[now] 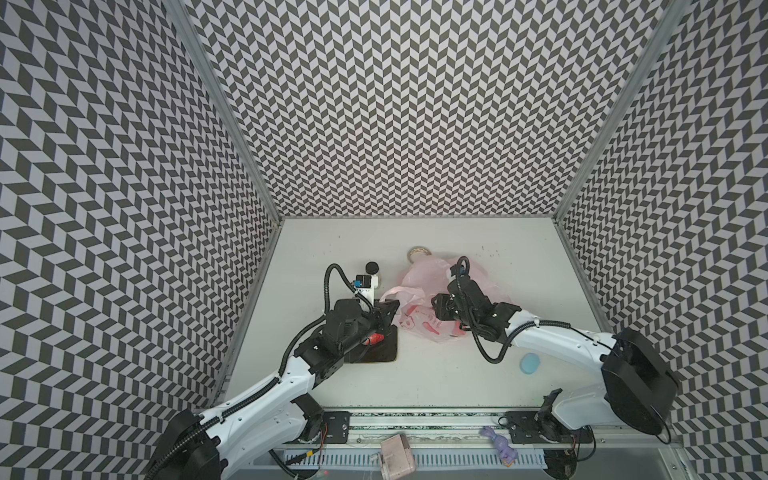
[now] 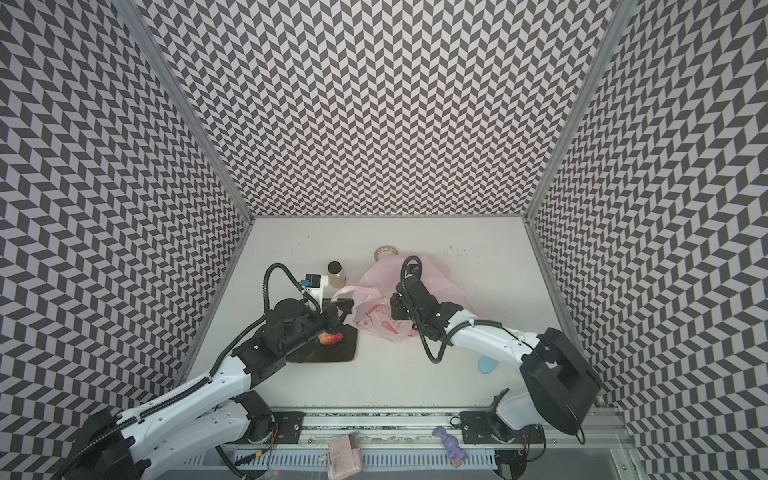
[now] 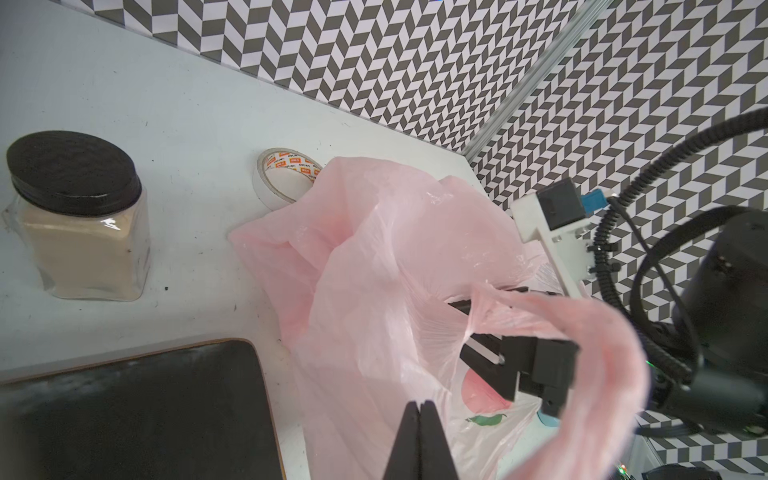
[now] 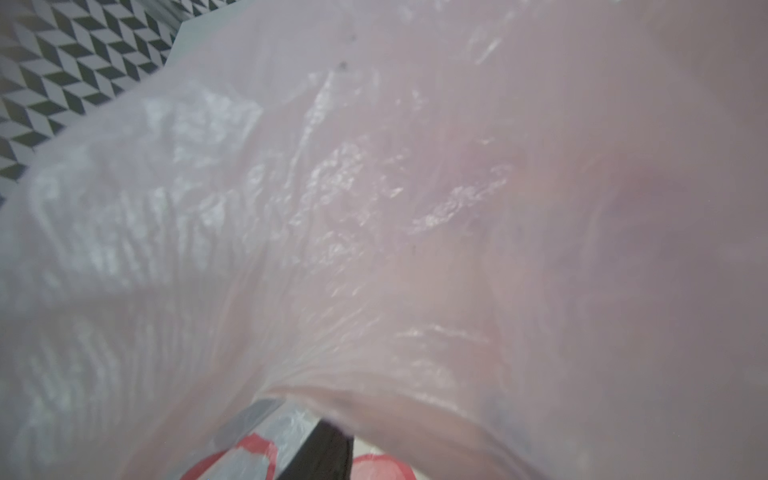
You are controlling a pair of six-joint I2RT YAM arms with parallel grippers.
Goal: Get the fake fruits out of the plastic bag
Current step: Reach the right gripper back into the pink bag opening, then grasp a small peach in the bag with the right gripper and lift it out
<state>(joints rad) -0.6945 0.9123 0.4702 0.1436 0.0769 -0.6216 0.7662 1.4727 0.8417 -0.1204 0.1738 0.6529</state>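
Observation:
The pink plastic bag [image 1: 419, 278] [image 2: 382, 274] [image 3: 374, 257] lies crumpled mid-table. My right gripper [image 1: 435, 313] [image 2: 395, 309] [image 3: 478, 328] reaches into it. Its two fingers stand apart, and a bag handle [image 3: 590, 328] runs between them and over the gripper. In the right wrist view, bag film [image 4: 374, 208] covers nearly everything and only one finger [image 4: 324, 453] shows. My left gripper [image 1: 390, 308] [image 2: 347, 309] [image 3: 419, 405] is shut beside the bag, with nothing seen between its tips. Fake fruits [image 1: 376, 338] [image 2: 331, 338], red and orange-pink, lie on the black tray [image 1: 380, 357] [image 3: 145, 415], partly hidden by my left arm.
A black-lidded jar [image 1: 372, 268] [image 3: 79, 216] and a tape roll [image 1: 419, 252] [image 3: 286, 174] stand behind the tray and bag. A blue oval thing [image 1: 530, 363] lies under my right arm. A pink box [image 1: 397, 455] and a purple toy [image 1: 500, 442] sit on the front rail.

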